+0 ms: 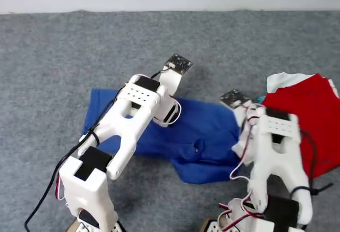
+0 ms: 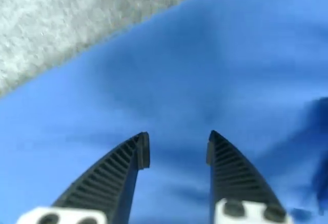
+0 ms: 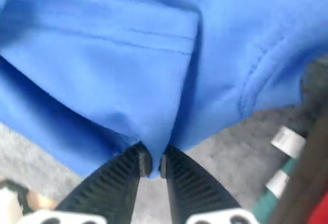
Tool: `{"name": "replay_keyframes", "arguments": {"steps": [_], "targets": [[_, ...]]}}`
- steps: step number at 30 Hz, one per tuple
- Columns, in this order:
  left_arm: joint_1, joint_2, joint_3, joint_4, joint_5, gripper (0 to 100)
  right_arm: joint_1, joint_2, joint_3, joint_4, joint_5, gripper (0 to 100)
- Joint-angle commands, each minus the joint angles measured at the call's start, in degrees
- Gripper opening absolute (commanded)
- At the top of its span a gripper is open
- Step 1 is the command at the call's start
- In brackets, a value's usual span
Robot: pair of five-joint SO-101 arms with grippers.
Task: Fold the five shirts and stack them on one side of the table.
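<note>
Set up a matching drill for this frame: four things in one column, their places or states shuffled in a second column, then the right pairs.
Things:
1. left gripper
2. right gripper
3. blue shirt
4. red shirt

Places or states:
A. lies at the right edge of the high view
B. shut, pinching a fold of fabric
C. spread across the middle of the table
D. open, just above fabric

Pairs: 1-D, 2-B, 3-C, 4-A
</note>
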Motion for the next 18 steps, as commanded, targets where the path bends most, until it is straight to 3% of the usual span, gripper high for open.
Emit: {"name": "replay_keyframes", "arguments": {"steps": [1, 7, 14, 18], "targets": [[-0.79, -1.49, -0.04, -0.26, -2.02, 19, 1.98, 0.66, -1.76, 2.77, 3.34, 1.0], [-0.79, -1.49, 0.04, -0.26, -2.20, 19, -2.33, 0.13, 5.10, 0.92, 3.34, 1.8], [-4.66, -1.58, 0.13, 0.26, -2.29, 19, -4.88, -0.84, 6.51, 3.30, 3.16, 11.5], [-7.74, -2.11, -2.24, 6.68, -2.29, 19, -6.29, -8.13, 6.33, 6.64, 3.52, 12.7]]}}
